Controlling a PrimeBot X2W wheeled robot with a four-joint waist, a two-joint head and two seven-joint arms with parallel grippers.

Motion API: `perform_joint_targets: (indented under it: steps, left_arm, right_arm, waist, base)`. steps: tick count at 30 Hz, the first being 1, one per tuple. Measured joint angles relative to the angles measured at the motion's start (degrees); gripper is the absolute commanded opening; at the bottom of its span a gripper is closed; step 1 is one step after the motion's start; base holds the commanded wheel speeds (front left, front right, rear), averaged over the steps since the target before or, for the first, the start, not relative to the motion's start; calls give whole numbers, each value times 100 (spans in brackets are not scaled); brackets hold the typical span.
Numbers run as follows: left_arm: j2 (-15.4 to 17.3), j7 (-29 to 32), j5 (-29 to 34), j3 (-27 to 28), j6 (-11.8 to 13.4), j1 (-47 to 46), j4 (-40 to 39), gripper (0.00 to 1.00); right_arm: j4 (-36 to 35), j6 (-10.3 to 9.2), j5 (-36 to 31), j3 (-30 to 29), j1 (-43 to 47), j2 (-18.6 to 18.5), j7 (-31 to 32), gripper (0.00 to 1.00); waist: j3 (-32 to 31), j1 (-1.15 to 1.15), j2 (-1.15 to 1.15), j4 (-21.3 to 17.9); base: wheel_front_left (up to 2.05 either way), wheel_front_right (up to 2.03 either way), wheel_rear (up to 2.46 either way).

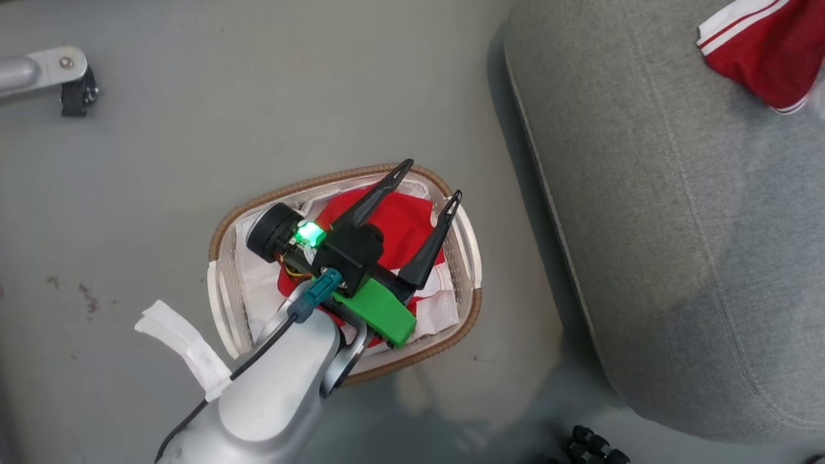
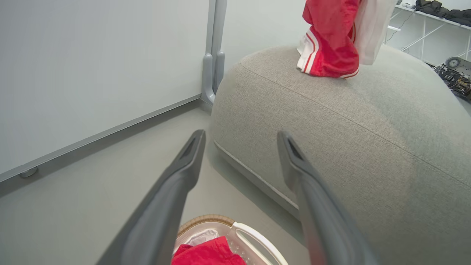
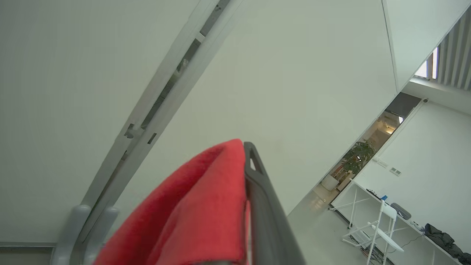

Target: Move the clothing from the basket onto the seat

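Our right gripper (image 3: 245,152) clamps one red garment (image 2: 331,44) touching the seat (image 2: 331,121). Our left gripper (image 1: 432,179) gapes above the basket (image 1: 222,225), second garment (image 1: 406,222) inside.

Red garment (image 1: 403,222) in cream basket (image 1: 214,248); second garment (image 2: 331,48) touching grey seat (image 2: 349,121) top.

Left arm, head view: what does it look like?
Silvery-grey forearm with a white tape tab, black cable to a teal plug, bright green block, black wrist housing with a green light; left gripper has two long dark tapered fingers, slotted at the tips.
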Motion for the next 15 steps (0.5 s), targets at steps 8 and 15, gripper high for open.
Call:
perform_joint_targets:
  steps: [8,15]
  left_arm:
    - [18,0,65,84,0,-91,-8,100]
    - [59,0,70,118,0,-90,3,100]
  right_arm:
    - [498,0,-94,-522,604,409,-22,0]
    - [738,0,-135,-915,1256,619,-23,0]
  waist:
    - [555,1,0,257]
    - [789,1,0,404]
  base:
    - [0,0,0]
    - [0,0,0]
